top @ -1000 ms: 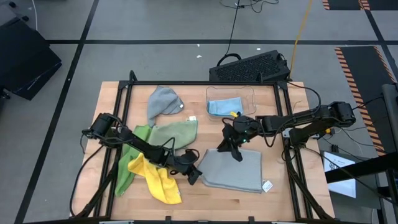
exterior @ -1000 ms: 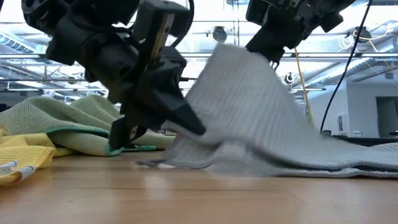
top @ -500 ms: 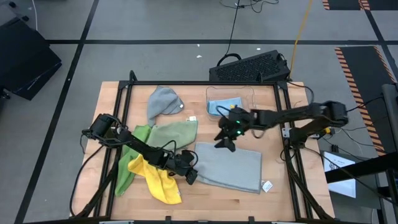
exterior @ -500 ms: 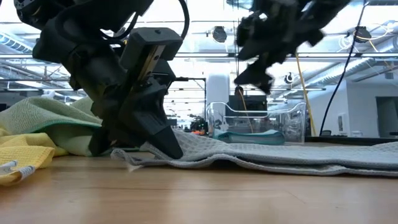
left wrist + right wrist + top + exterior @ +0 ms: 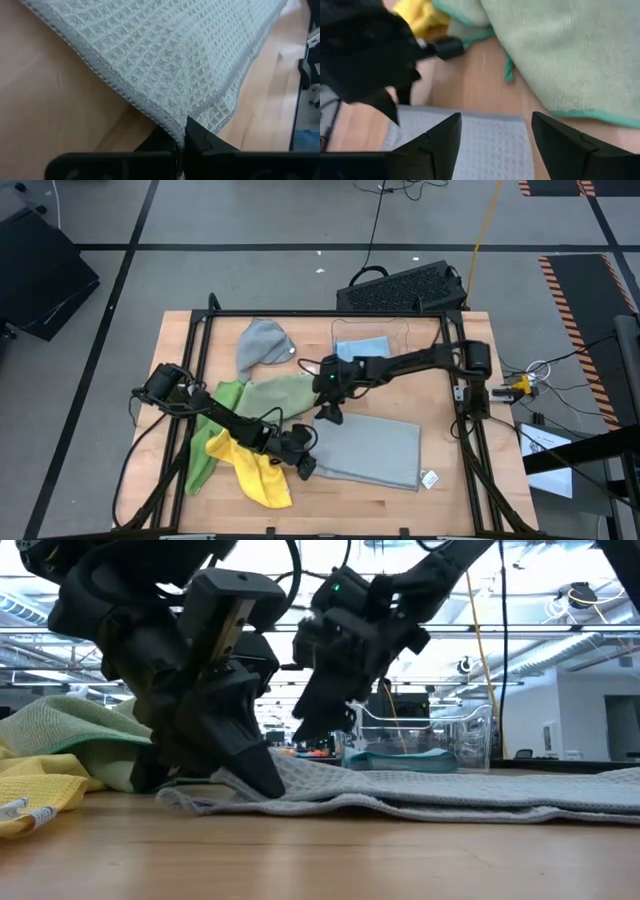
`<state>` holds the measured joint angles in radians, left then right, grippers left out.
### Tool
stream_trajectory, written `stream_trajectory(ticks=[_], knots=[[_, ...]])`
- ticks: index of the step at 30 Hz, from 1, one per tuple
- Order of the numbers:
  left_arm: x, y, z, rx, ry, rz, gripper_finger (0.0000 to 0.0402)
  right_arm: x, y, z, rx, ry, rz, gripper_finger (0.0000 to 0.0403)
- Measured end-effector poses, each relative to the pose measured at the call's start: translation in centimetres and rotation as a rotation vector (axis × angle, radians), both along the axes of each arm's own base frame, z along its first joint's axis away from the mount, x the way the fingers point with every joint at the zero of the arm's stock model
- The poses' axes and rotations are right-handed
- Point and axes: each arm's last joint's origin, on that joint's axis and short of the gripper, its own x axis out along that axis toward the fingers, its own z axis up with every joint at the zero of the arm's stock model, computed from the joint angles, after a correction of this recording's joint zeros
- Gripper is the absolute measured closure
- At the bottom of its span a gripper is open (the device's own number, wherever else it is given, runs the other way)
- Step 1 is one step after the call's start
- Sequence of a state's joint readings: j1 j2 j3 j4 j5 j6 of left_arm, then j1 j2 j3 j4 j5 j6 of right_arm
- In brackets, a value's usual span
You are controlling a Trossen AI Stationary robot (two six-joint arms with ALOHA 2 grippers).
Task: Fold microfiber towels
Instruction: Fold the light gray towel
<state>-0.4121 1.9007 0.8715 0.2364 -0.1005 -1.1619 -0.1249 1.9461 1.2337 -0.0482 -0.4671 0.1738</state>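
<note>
Six microfiber towels show in all. Two are grey: one spread flat (image 5: 372,450) on the desk (image 5: 450,490), the other bunched (image 5: 262,342) near the far edge. Two are green: one sage green (image 5: 283,396), one bright green (image 5: 205,442). One is yellow (image 5: 252,467), lying beside the greens. One is light blue (image 5: 360,350), lying inside the clear plastic bin (image 5: 405,332), of which there is one. Two dark arms reach over the desk, each ending in one pincer, so two pincers: the left pincer (image 5: 306,467) and the right pincer (image 5: 330,414). One black case (image 5: 400,288) lies beyond the desk
</note>
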Motion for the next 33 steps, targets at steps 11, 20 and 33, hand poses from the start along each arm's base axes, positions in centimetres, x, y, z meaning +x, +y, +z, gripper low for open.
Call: stream_trajectory(ticks=[11, 20, 33], knots=[[-0.1, -0.1, 0.0, 0.002, 0.006, -0.007, 0.0393, 1.0, -0.1, -3.2, -0.084, -0.018, 0.106, 0.0201], [-0.1, 0.1, -0.1, 0.014, 0.020, -0.016, 0.0394, 1.5, -0.1, -5.0, -0.056, -0.019, 0.111, 0.0216], [-0.1, 0.3, -0.2, 0.000, 0.028, -0.017, 0.0394, 0.3, -0.4, -4.5, 0.047, 0.019, 0.212, 0.0394]])
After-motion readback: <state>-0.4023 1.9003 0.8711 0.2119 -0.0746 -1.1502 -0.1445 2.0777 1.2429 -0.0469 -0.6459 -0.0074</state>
